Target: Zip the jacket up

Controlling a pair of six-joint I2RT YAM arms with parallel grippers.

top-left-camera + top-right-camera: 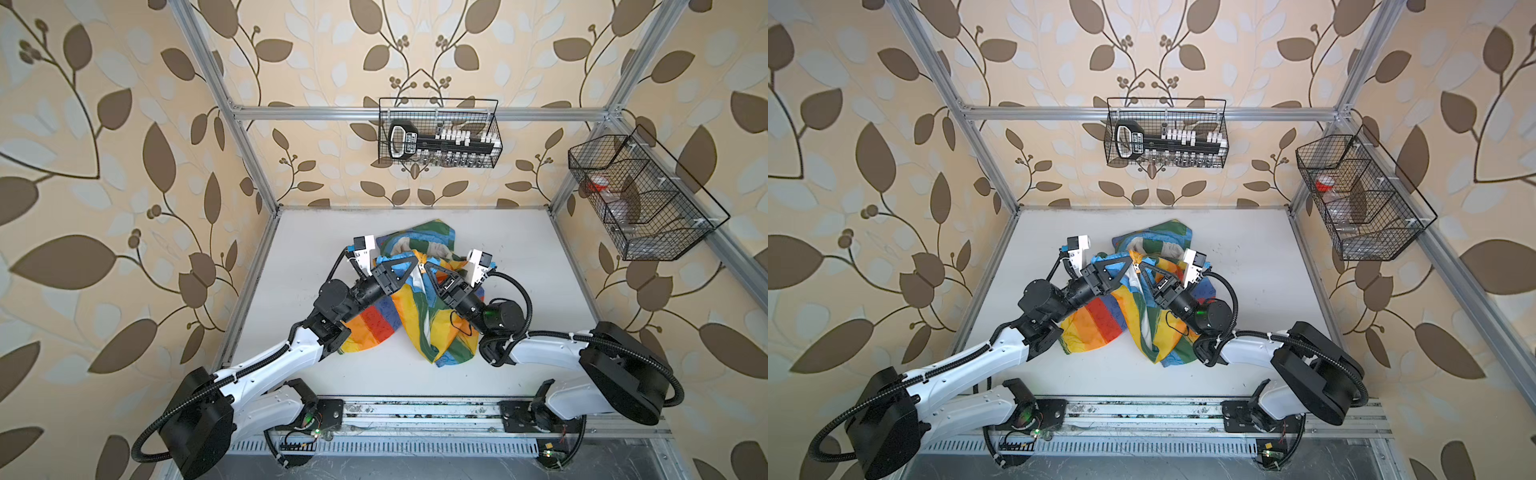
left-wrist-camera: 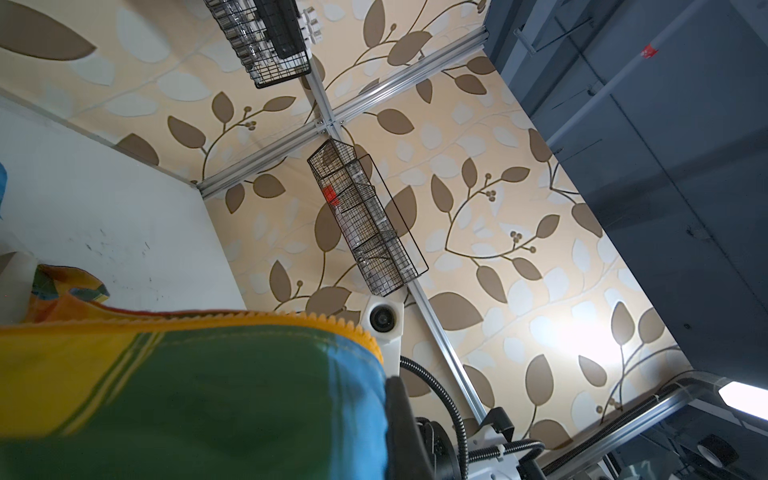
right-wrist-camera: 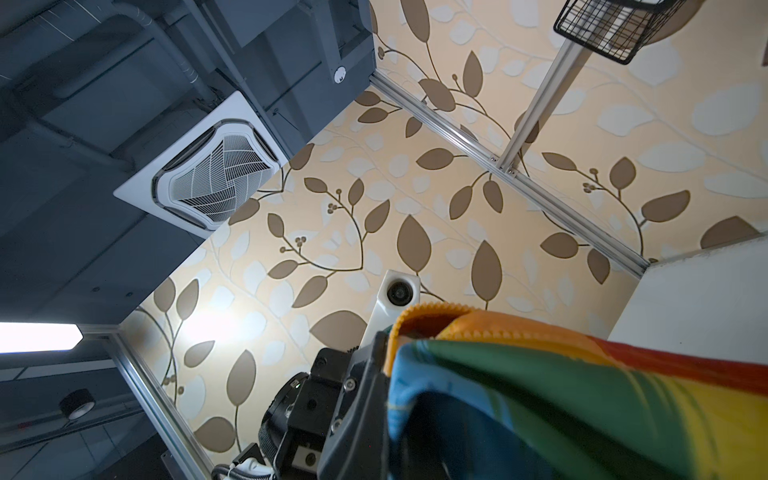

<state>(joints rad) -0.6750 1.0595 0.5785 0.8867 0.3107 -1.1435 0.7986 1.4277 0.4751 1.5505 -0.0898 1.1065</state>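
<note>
Count: one jacket [image 1: 415, 309], two grippers, two wire baskets, one table [image 1: 519, 266]. The jacket lies crumpled in rainbow blocks mid-table, hood end toward the back wall, with both arms reaching over it. Left gripper [image 1: 414, 262] and right gripper [image 1: 427, 267] meet almost tip to tip at the orange zipper [image 1: 1133, 254] near the collar. The jaws of each are pinched narrow on the jacket's front edge. Back-wall basket [image 1: 436, 99] hangs on the rear rail holding a black tool and white pieces. Side basket [image 1: 660, 245] hangs on the right-hand frame. Both top views give the whole layout and both arms, but the zipper is only a small orange strip there. The left wrist view shows its teeth: a toothed yellow-orange edge along green and blue cloth, which fills the lower frame and hides the fingers. The right wrist view shows a like toothed edge over green, red and yellow cloth, fingers again hidden. It also shows a ceiling vent [image 3: 216, 178] that no other view has.
</note>
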